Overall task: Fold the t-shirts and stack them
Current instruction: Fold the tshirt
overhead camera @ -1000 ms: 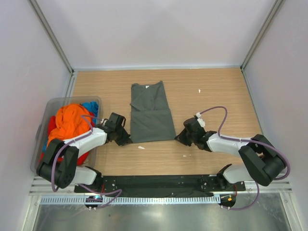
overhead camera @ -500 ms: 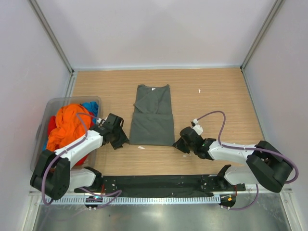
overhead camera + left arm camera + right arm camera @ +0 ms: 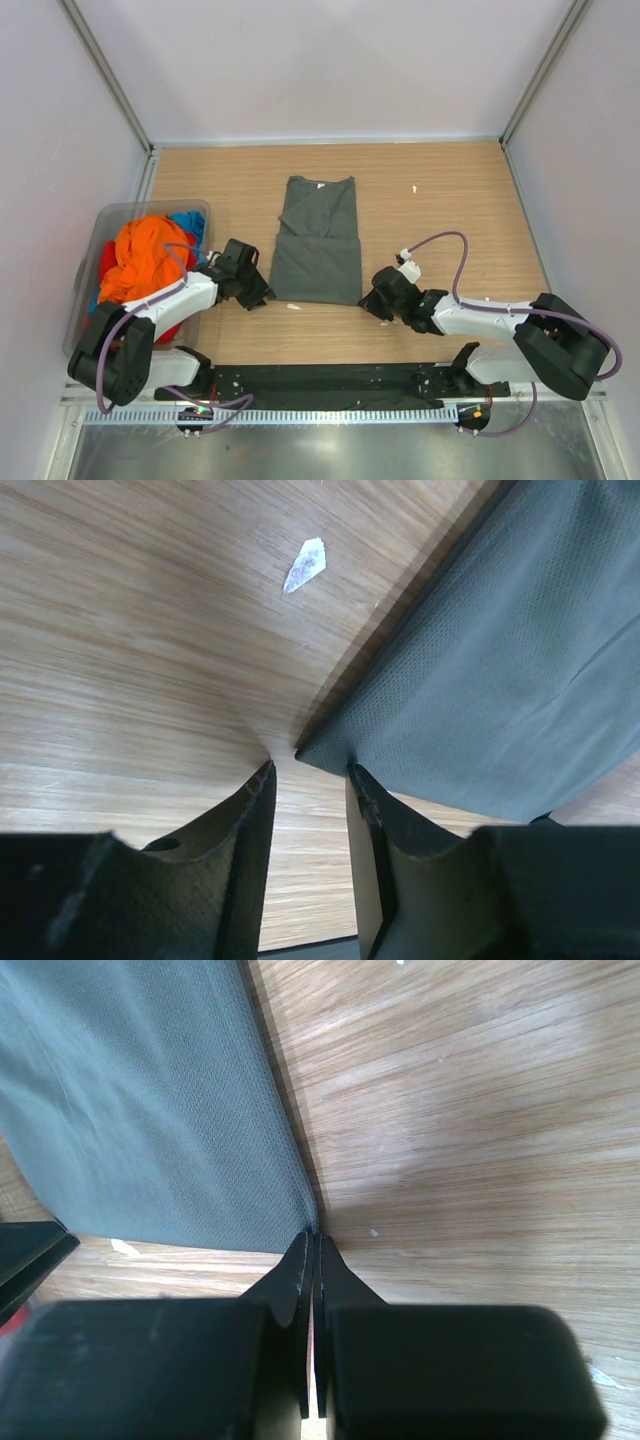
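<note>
Left gripper [image 3: 308,770] fingers spread, a near corner of the folded grey-green t-shirt [image 3: 318,250] just past its tips. Right gripper [image 3: 313,1238] pressed together at the other near corner. Left of the left gripper, the translucent plastic bin [image 3: 120,210] holds a bunched orange t-shirt [image 3: 145,255], red t-shirt [image 3: 104,262] and blue t-shirt [image 3: 190,225].

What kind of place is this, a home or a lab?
Probably a lab test cell: plain white walls box in a wooden table, with two robot arms bolted along its near edge.

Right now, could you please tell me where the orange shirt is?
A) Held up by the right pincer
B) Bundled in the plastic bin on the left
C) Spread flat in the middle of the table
B: the orange shirt sits crumpled in the bin, while only the grey shirt lies mid-table.
</note>
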### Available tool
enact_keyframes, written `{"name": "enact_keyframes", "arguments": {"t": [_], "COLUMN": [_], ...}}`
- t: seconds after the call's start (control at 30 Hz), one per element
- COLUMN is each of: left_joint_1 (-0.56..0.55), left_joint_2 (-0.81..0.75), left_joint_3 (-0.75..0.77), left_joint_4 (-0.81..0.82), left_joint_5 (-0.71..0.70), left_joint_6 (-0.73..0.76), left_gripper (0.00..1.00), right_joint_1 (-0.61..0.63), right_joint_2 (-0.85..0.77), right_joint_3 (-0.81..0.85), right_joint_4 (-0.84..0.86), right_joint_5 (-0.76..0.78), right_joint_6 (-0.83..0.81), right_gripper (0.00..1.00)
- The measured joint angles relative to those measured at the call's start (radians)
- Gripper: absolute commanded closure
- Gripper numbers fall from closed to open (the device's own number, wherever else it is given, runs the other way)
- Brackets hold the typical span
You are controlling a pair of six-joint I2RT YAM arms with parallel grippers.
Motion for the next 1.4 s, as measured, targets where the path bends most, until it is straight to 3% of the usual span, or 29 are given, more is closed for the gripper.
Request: {"name": "enact_keyframes", "arguments": {"t": [0.27,0.57,1.4], "left_joint_1": [0.0,-0.011,-0.206], "left_joint_2": [0.027,0.028,-0.13], "left_joint_3": [0.014,0.014,0.071], "left_joint_4": [0.008,0.003,-0.211], "left_joint_5": [-0.005,-0.042,-0.158], "left_joint_6": [-0.007,0.001,-0.007], "left_gripper": [0.75,1.0,1.0], "right_joint_1": [0.001,0.001,0.05], "right_joint_2": [-0.012,-0.012,-0.237], "right_joint_3": [-0.003,-0.003,-0.012], "right_joint_4": [-0.015,-0.016,-0.207], "right_joint_5": [0.005,0.008,0.056], "right_joint_6": [0.0,0.0,-0.031], "right_gripper": [0.99,0.99,0.99]}}
